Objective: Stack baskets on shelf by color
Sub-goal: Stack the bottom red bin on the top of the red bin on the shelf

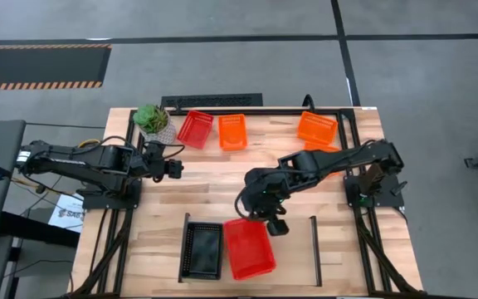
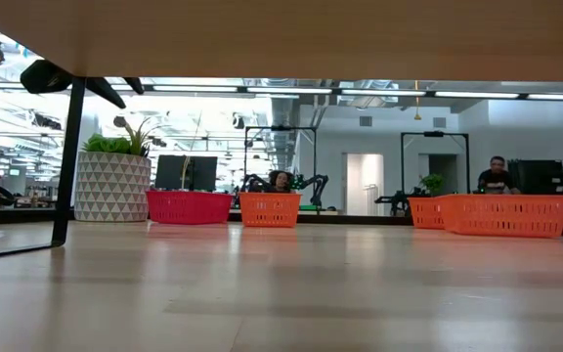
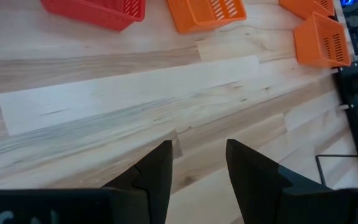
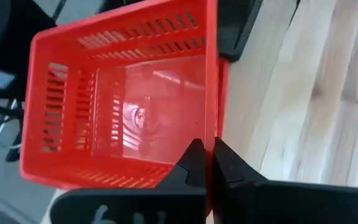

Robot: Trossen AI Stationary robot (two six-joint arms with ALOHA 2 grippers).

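Observation:
A red basket (image 1: 249,247) sits slightly askew on the shelf (image 1: 293,249), right of a black basket (image 1: 203,251) that rests on the board inside the left rail. My right gripper (image 1: 274,224) is at the red basket's far right corner, shut on it. A second red basket (image 1: 195,129) and three orange baskets (image 1: 232,131) (image 1: 316,127) (image 1: 322,149) stand on the table's far part. My left gripper (image 1: 177,169) hovers open over bare wood at the left, clear of every basket. My right gripper (image 4: 205,144) pinches the red basket's far end wall (image 4: 214,118) near its right corner, one finger (image 4: 193,163) inside the basket and the other outside. The fingers come from above, slanting in from the far right. I cannot tell whether the basket's base rests on the shelf board.
A potted plant (image 1: 152,120) stands at the far left by the red basket. The shelf's right rail (image 1: 314,249) leaves free board right of the red basket. The middle of the table (image 3: 135,93) is bare wood. The low view shows people in the room beyond.

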